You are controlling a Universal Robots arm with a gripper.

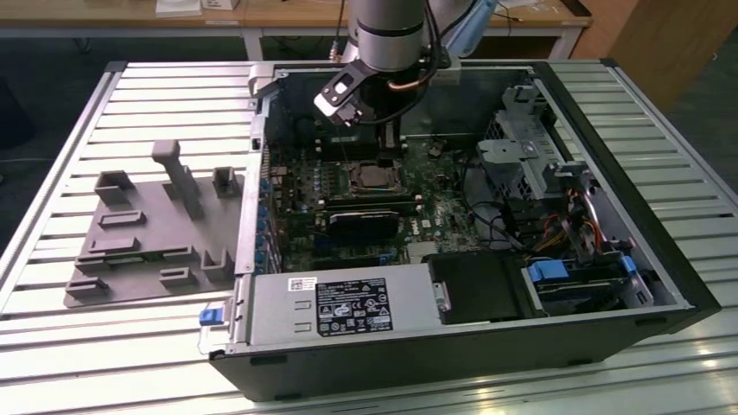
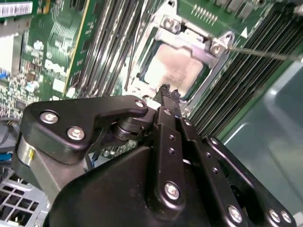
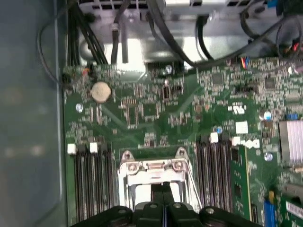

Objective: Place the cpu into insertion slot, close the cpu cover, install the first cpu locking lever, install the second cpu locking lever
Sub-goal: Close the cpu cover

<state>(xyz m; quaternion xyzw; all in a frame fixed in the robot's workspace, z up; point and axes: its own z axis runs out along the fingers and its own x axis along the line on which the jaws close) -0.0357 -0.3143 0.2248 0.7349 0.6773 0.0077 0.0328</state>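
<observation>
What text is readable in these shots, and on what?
Black-and-white label on the grey metal power supply box: too small to read.
Small white sticker beside it: too small.
White print on the green circuit board: "DELL"; the rest blurred, unreadable.
Nothing else quotable.

Exterior view looks down from afar; both wrist views closely face the cpu cover [image 2: 214,65] [image 3: 154,166].
</observation>
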